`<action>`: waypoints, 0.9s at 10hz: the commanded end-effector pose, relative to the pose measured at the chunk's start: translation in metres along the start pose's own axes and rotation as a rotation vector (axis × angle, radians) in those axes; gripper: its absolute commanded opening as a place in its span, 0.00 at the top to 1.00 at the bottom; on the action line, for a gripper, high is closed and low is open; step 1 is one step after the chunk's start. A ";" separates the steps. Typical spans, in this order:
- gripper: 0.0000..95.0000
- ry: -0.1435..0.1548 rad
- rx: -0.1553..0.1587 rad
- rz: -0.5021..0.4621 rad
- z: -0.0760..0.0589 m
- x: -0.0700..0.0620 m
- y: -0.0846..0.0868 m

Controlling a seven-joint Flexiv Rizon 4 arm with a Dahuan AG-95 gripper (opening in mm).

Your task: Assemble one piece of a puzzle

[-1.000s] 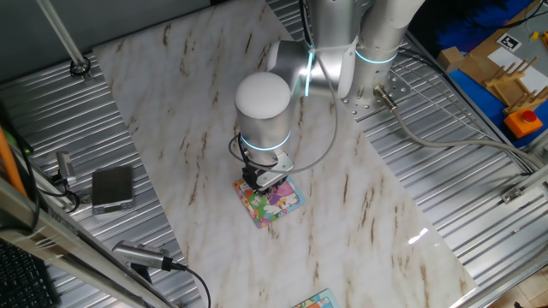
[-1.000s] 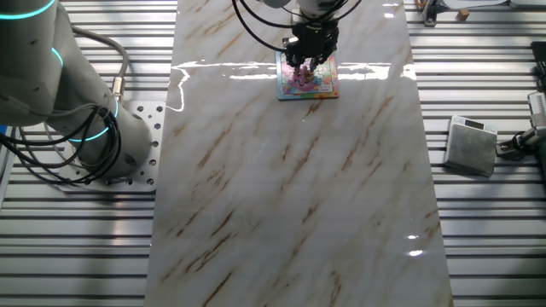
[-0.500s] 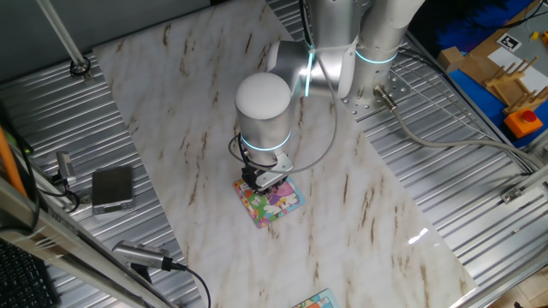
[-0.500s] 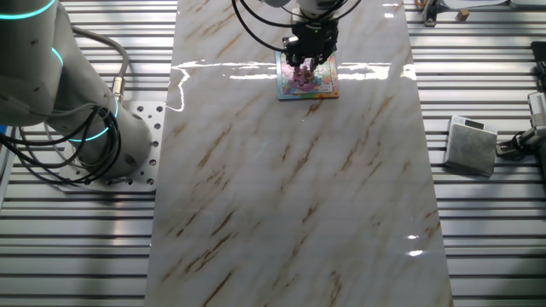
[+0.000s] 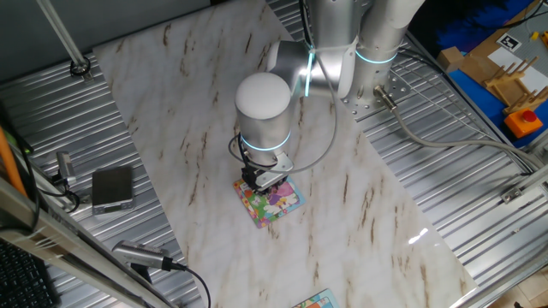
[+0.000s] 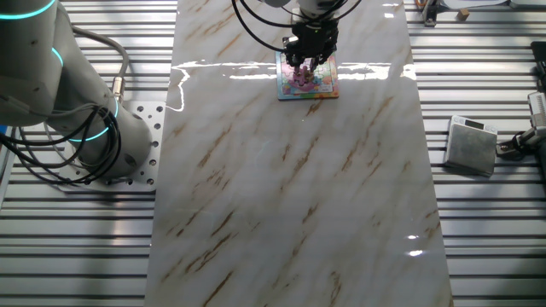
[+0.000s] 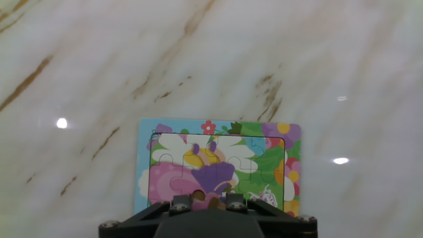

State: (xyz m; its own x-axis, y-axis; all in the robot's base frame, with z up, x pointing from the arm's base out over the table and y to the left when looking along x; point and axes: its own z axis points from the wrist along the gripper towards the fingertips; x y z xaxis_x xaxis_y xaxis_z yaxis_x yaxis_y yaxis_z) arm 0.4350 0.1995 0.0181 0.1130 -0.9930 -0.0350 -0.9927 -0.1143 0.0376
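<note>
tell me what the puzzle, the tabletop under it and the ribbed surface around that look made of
The puzzle: likely printed cardboard, flat with a slight sheen and cut lines between pieces. The tabletop: a glossy marble-look sheet, white with brown veins and mirror-like lamp glints; real stone or laminate, I cannot tell. The ribbed surface: bare metal, probably aluminium, silver with parallel grooves.

arm (image 5: 274,94): silver-white | cyan light rings | black cables | black end effector (image 6: 308,58)

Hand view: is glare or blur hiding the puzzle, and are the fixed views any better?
Hand view: sharp, glare spots sit on the marble beside the puzzle, and the gripper body hides its near edge. One fixed view: the arm covers part of the puzzle. The other fixed view: glare bands lie on either side of it.
</note>
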 end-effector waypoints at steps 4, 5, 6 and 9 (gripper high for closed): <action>0.60 -0.004 0.001 -0.007 0.000 0.000 0.000; 0.60 -0.005 0.001 -0.008 0.000 0.000 0.000; 0.60 -0.006 0.001 -0.001 0.000 0.000 0.000; 0.80 -0.015 -0.001 0.085 -0.003 0.002 0.000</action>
State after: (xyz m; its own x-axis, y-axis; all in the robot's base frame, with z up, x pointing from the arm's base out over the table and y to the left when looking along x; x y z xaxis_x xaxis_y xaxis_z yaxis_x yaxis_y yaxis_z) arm 0.4354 0.1975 0.0210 0.0449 -0.9981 -0.0430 -0.9981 -0.0466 0.0396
